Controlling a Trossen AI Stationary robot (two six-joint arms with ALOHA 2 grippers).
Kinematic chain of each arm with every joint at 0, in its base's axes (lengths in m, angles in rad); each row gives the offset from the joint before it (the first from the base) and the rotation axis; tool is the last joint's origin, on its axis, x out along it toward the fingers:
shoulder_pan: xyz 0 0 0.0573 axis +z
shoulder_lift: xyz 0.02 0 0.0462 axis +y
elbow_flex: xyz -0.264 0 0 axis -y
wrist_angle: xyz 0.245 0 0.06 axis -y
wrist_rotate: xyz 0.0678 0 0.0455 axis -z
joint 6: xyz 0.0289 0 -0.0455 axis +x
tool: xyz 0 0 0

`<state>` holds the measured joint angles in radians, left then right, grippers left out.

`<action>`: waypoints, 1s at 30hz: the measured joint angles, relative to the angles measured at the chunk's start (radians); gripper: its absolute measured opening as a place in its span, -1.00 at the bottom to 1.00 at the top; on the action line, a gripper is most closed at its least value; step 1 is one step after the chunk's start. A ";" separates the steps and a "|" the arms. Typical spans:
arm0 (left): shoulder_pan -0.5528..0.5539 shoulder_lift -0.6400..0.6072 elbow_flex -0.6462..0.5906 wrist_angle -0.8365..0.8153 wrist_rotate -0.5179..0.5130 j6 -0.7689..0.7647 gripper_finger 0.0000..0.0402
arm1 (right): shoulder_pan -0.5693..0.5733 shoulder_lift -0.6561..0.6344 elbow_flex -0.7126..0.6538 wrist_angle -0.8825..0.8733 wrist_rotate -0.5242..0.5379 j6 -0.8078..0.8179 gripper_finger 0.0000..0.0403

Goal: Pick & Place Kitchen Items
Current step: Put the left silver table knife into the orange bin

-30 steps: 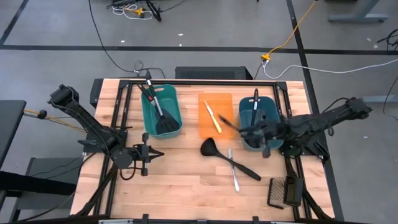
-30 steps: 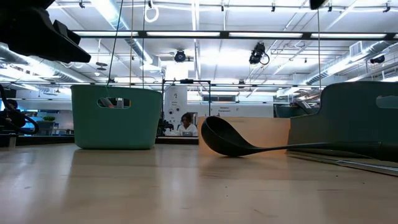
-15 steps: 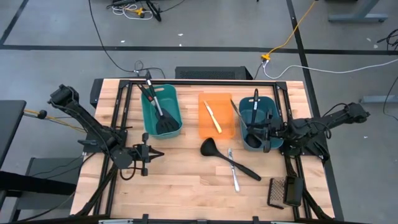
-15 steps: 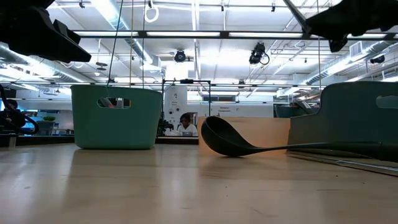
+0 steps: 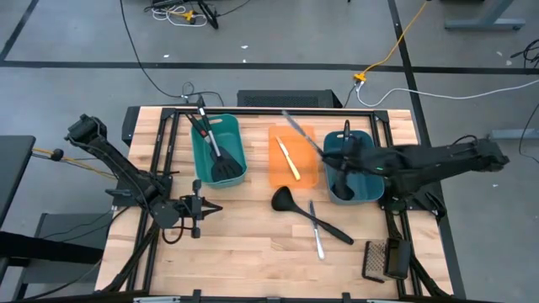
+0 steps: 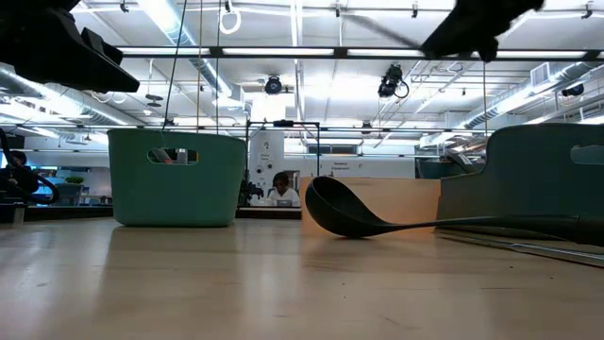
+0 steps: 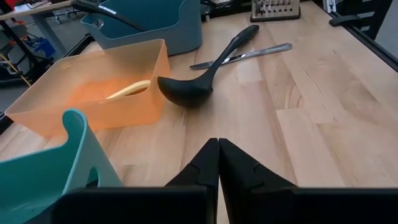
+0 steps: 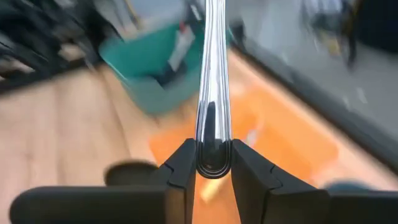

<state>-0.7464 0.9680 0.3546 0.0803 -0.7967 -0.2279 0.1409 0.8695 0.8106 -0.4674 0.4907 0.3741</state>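
My right gripper (image 5: 331, 156) hangs above the left edge of the dark teal tub (image 5: 367, 187), shut on a long silver utensil (image 5: 301, 131). The utensil reaches out over the far right corner of the orange tray (image 5: 283, 178). A yellow knife (image 5: 289, 157) lies in that tray. A black ladle (image 5: 285, 199) and a silver knife (image 5: 317, 229) lie flat on the table. Black spatulas (image 5: 217, 153) stand in the lighter teal tub (image 5: 237, 135). My left gripper (image 5: 210, 207) waits shut, low at the table's left, touching nothing. My right gripper pinches the silver utensil's rounded end (image 8: 213, 163) between its two fingers (image 8: 181, 163). The utensil runs straight on out of the fingers, along their line, toward the table's far left. It is lifted clear above the tray and the tub.
A dark mesh grater (image 5: 375, 259) stands at the near right corner. The dark teal tub holds one dark utensil (image 5: 347, 143). A black frame (image 5: 278, 110) runs along the table's edges. Bare wood lies between my left gripper and the ladle.
My right gripper has swung with the silver utensil, first back toward the right edge, then toward the far edge, rolling its wrist. The utensil, earlier by the dark tub, now points far-left over the tray's far right corner.
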 joint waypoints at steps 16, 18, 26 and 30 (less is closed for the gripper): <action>0.000 0.000 0.000 0.000 0.032 -0.002 -0.94 | -0.330 0.554 0.394 -0.516 -0.449 0.212 -0.61; 0.000 0.000 0.000 0.001 0.032 -0.003 -0.93 | -0.359 0.600 0.426 -0.567 -0.505 0.211 -0.61; 0.000 0.000 0.000 0.000 0.032 -0.001 -0.95 | -0.465 0.789 0.504 -0.633 -0.608 0.190 -0.61; 0.000 0.000 0.000 0.001 0.034 -0.003 -0.93 | -0.474 0.858 0.538 -0.629 -0.629 0.186 -0.61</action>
<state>-0.7464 0.9684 0.3546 0.0811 -0.7624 -0.2310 -0.3332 1.7276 1.3490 -1.0963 -0.1379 0.5602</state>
